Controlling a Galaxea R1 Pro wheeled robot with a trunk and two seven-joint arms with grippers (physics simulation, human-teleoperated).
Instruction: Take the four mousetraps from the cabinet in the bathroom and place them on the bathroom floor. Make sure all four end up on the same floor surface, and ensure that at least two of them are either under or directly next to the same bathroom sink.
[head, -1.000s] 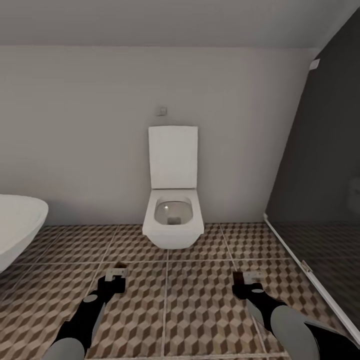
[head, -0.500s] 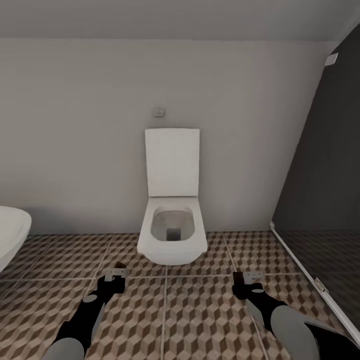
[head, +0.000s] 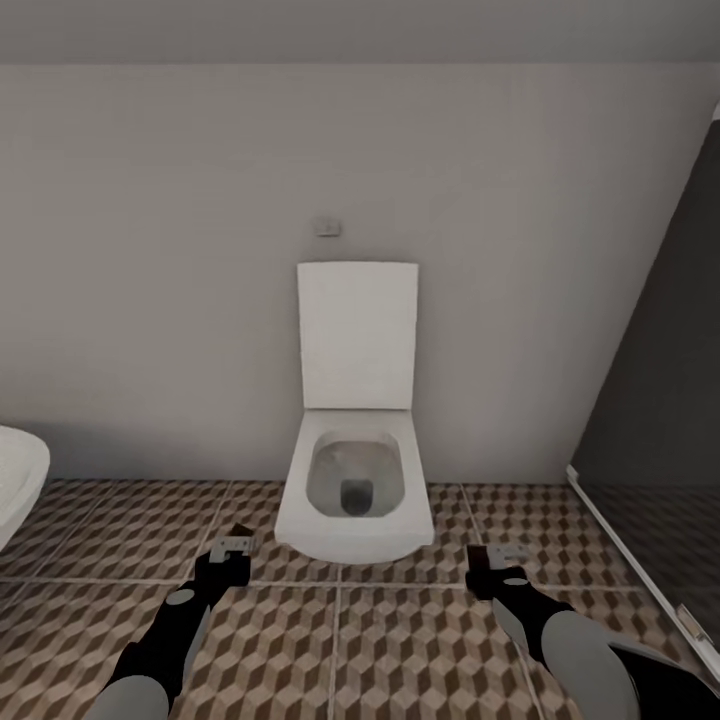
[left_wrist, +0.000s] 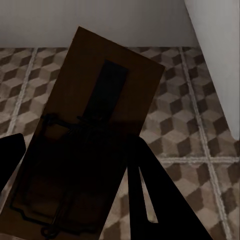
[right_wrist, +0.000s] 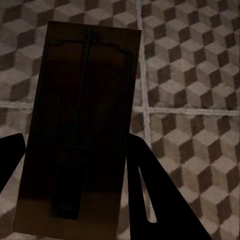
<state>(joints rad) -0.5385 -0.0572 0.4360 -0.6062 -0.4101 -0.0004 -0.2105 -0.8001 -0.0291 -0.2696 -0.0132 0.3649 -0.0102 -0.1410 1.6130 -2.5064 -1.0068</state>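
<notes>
Each of my grippers carries a mousetrap above the bathroom floor (head: 400, 640), which has a brown and beige cube pattern. My left gripper (head: 230, 552) is shut on a dark wooden mousetrap (left_wrist: 95, 135) with wire parts. In the right wrist view a second mousetrap (right_wrist: 80, 125) sits between the fingers (right_wrist: 160, 200) of my right gripper (head: 497, 560), which is shut on it. Both grippers hover low, at either side of a white toilet. The cabinet and the bathroom sink are out of view.
A white wall-hung toilet (head: 355, 480) with its lid up stands straight ahead against the grey wall. The white bathtub rim (head: 15, 480) shows at the left edge. A dark shower wall and base (head: 660, 480) with a white threshold lie at the right.
The whole view has shifted: the toilet is nearer and larger, the bathtub has slid out to the left and the shower to the right. Both grippers keep their hold on the mousetraps.
</notes>
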